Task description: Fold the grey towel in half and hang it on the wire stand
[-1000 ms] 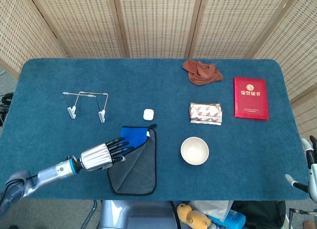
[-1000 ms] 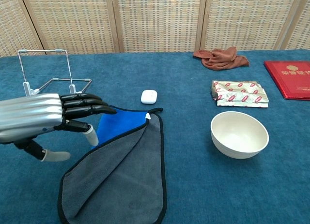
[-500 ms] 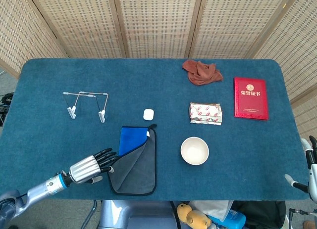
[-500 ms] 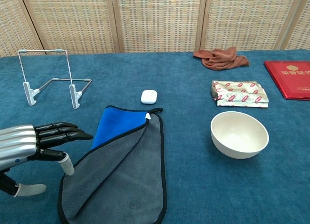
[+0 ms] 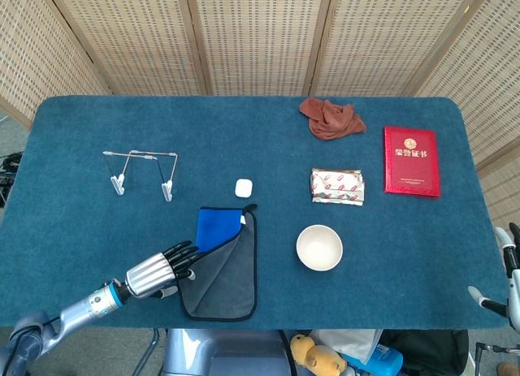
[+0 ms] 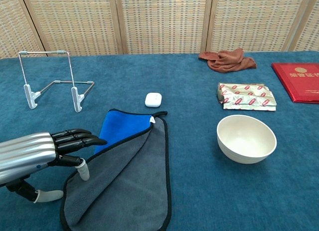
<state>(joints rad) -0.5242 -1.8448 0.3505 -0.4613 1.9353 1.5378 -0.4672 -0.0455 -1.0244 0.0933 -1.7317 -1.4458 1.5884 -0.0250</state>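
The grey towel (image 5: 226, 272) (image 6: 124, 188) lies flat near the table's front edge. One corner is turned over and shows its blue underside (image 5: 214, 228) (image 6: 121, 127). My left hand (image 5: 157, 272) (image 6: 42, 152) hovers at the towel's left edge with its fingers stretched toward the towel and holds nothing. Its thumb (image 6: 82, 169) is close to the towel's black hem. The wire stand (image 5: 143, 170) (image 6: 50, 81) stands upright to the far left, apart from both. Only a sliver of my right hand (image 5: 502, 288) shows at the head view's lower right edge, fingers apart, with nothing in it.
A small white case (image 5: 243, 188) (image 6: 153, 99) sits just beyond the towel. A white bowl (image 5: 319, 247) (image 6: 246, 137) stands to its right, with a red-and-white packet (image 5: 337, 186) (image 6: 246, 96), a red book (image 5: 411, 161) (image 6: 299, 80) and a crumpled brown cloth (image 5: 331, 118) (image 6: 227, 60) farther back.
My left hand drew back off the towel's blue corner toward the front left, then came a little way back to the towel's edge. The towel has not moved.
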